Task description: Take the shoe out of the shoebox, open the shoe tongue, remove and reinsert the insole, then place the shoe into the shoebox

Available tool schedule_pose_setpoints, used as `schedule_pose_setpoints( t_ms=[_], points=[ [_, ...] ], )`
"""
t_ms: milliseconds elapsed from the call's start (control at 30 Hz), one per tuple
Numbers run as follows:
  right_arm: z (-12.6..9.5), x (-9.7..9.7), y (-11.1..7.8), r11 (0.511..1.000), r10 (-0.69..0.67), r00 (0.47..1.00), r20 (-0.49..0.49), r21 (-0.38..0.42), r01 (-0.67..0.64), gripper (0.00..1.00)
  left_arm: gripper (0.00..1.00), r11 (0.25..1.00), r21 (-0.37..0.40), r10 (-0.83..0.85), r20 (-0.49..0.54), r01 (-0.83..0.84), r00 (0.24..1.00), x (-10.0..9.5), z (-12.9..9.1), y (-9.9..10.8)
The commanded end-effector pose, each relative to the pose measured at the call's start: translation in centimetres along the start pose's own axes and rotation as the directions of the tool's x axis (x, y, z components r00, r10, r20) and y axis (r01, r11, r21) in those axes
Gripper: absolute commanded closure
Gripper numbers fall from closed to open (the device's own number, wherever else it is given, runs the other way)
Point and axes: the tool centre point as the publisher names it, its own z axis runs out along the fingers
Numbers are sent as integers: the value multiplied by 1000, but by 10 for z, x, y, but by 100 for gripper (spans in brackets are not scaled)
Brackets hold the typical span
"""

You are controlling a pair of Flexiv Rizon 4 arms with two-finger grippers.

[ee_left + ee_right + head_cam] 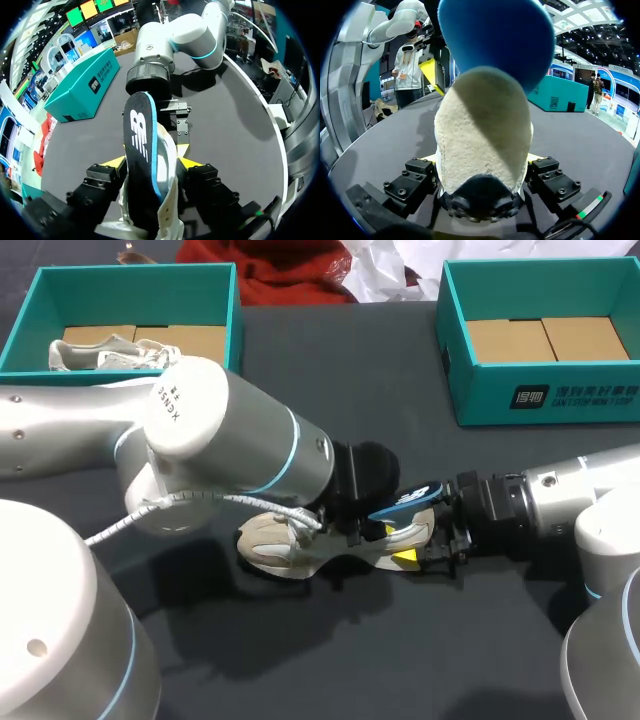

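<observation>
Nearest the head camera bulks the left arm, reaching in over the middle of the table so that its wrist hides much of the work. Beneath it the shoe lies on the table, well apart from both boxes, with its heel toward the right arm. The insole slants up out of the opening and over the heel. Only its lower end is inside the shoe, and its printed face is turned sideways. The right gripper pinches the padded heel from both sides. The left gripper sits astride shoe and insole together at the opening, and whether it presses on either I cannot tell. The left shoebox holds a second shoe. The right shoebox shows only its cardboard floor.

This looks like the middle of the insole step.

- **Jamming:** Pushed down while twisted like this, the insole would likely fold or catch at the collar instead of sliding flat to the toe.
- **Losing the grip:** A hard tug or shove could drag the shoe out of the heel grip, since soft padding gives little purchase.
- **Collision:** The two grippers work just beside each other, so a small overshoot by either could knock them together.
</observation>
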Motion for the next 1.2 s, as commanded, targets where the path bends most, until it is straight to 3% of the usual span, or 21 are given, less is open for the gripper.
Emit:
schedule_pose_setpoints(
  t_ms=[33,500,733,833,933,1000,1200],
  points=[
    [1,1,-1,1000,0,1000,2,3,0,100,40,1000,8,-1,-1,1,1000,1,7,0],
    [1,1,-1,1000,0,1000,2,3,0,100,53,1000,15,-6,0,6,1000,-4,22,1],
    [1,1,-1,1000,0,1000,2,3,0,100,64,1000,19,-15,-17,15,1000,-9,26,2],
    [1,1,-1,1000,0,1000,2,3,0,100,71,1000,20,-18,-20,19,1000,-11,27,2],
    [1,1,-1,1000,0,1000,2,3,0,100,85,999,23,-22,-22,23,999,-14,27,3],
    [1,1,-1,1000,0,1000,2,3,0,100,100,999,26,-27,-26,28,999,-15,27,2],
    [1,1,-1,1000,0,1000,2,3,0,100,100,998,39,-39,-42,40,998,-12,19,-2]
  ],
)
